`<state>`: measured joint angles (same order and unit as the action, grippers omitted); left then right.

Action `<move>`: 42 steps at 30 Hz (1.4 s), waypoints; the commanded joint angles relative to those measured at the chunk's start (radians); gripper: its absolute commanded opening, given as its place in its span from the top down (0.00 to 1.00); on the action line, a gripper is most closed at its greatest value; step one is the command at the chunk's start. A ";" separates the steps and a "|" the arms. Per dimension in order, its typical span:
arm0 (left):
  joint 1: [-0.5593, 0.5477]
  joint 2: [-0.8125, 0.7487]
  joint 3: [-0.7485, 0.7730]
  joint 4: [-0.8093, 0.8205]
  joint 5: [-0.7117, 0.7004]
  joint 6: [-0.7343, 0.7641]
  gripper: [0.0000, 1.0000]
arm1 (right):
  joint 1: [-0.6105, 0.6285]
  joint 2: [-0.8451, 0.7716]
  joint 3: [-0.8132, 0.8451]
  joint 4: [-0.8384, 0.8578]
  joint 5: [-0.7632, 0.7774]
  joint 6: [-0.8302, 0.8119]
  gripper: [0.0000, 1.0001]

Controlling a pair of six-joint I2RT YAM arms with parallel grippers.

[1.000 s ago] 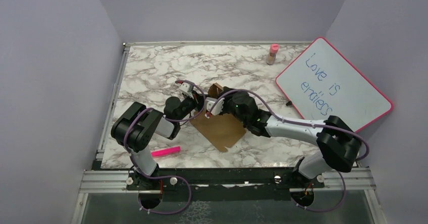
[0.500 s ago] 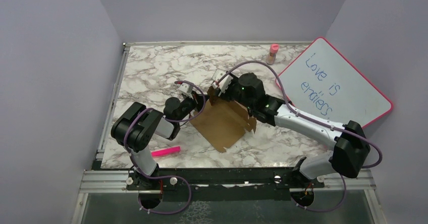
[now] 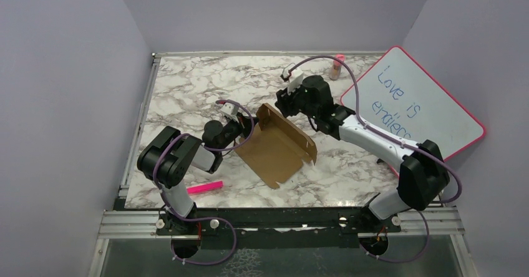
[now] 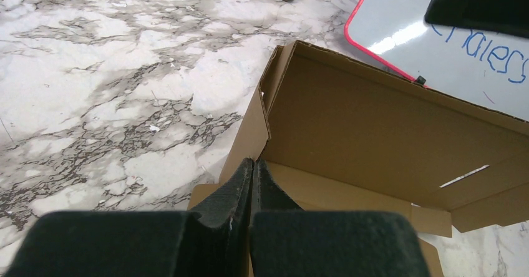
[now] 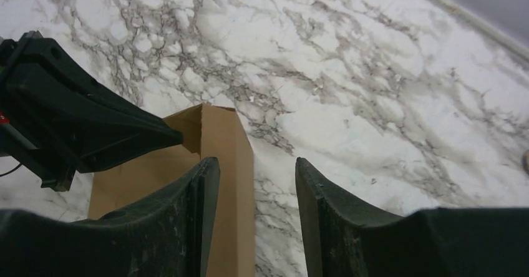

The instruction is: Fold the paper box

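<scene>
You have one paper box (image 3: 277,149), open at the worktop's (image 3: 187,83) middle, one whiteboard (image 3: 430,111) at the right edge, one pink marker (image 3: 205,187) by the near edge and one bottle (image 3: 337,67) at the far edge. The right arm hides the whiteboard's lower corner. Your left gripper (image 4: 251,165) is clamped on the box's left wall. Your right gripper (image 5: 256,165) hangs half-open and empty above its far corner.

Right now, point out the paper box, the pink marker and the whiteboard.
paper box (image 3: 272,154), top external view, on its flat base panel.
pink marker (image 3: 204,187), top external view, on the middle of its barrel.
whiteboard (image 3: 413,105), top external view, on its white writing surface.
</scene>
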<state>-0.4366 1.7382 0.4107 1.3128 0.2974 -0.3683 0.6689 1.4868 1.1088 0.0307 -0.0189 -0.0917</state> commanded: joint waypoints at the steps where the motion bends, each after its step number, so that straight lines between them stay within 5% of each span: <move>1: -0.010 0.009 -0.013 -0.058 0.005 0.012 1.00 | -0.003 0.059 0.024 -0.043 -0.071 0.084 0.48; 24: -0.009 -0.036 0.020 -0.142 0.052 0.030 1.00 | -0.006 0.133 -0.015 -0.061 -0.098 -0.018 0.54; 30: -0.009 -0.064 0.044 -0.198 0.088 0.040 0.90 | -0.014 0.135 -0.019 -0.054 -0.113 -0.029 0.56; 34: 0.004 -0.105 0.057 -0.253 0.098 0.056 0.75 | -0.019 0.136 -0.023 -0.052 -0.122 -0.038 0.57; 42: 0.159 -0.193 0.062 -0.258 0.245 0.023 0.65 | -0.026 0.134 -0.024 -0.052 -0.139 -0.053 0.57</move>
<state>-0.3534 1.6054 0.4488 1.0550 0.4362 -0.3325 0.6460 1.6054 1.1057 -0.0010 -0.1261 -0.1234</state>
